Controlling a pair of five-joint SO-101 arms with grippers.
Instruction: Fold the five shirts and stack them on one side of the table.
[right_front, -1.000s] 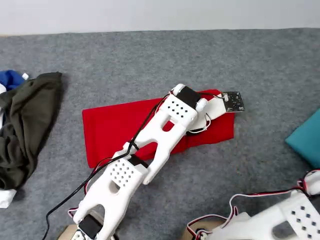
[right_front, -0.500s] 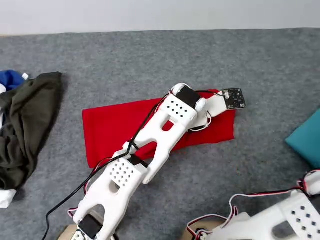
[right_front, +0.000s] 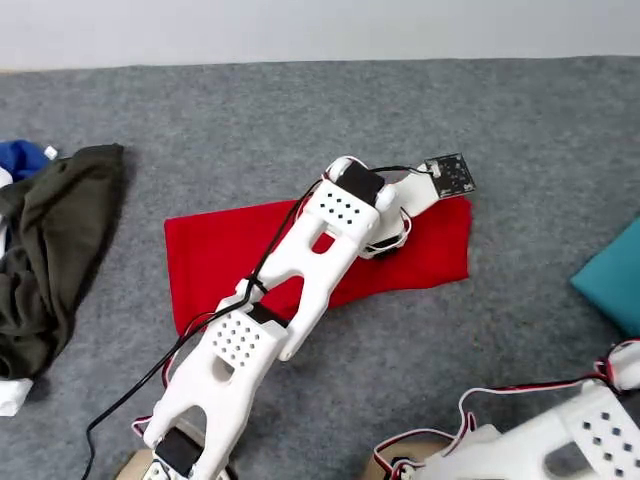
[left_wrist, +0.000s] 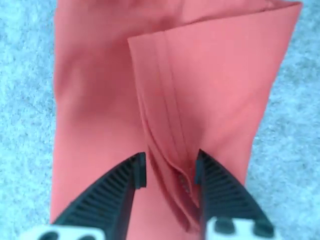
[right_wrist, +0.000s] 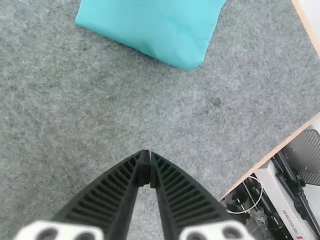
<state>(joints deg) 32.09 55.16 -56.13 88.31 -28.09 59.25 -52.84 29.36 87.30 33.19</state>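
A red shirt (right_front: 230, 255) lies folded into a long strip in the middle of the grey mat. The left arm stretches over it, its gripper (right_front: 385, 240) at the strip's right part. In the left wrist view the left gripper (left_wrist: 170, 162) stands open, its jaws on either side of a raised fold of the red shirt (left_wrist: 210, 85). A folded teal shirt (right_front: 612, 278) lies at the mat's right edge. In the right wrist view the right gripper (right_wrist: 146, 167) is shut on nothing, above bare mat near the teal shirt (right_wrist: 150, 25).
A dark olive shirt (right_front: 50, 250) lies crumpled at the left edge, with blue cloth (right_front: 20, 157) and white cloth (right_front: 12, 395) showing beside it. The right arm's base (right_front: 530, 445) sits at the front right. The mat's edge (right_wrist: 280, 145) drops off beside the right gripper.
The left arm's wrist has turned a little over the red shirt's right end. The right arm has kept still.
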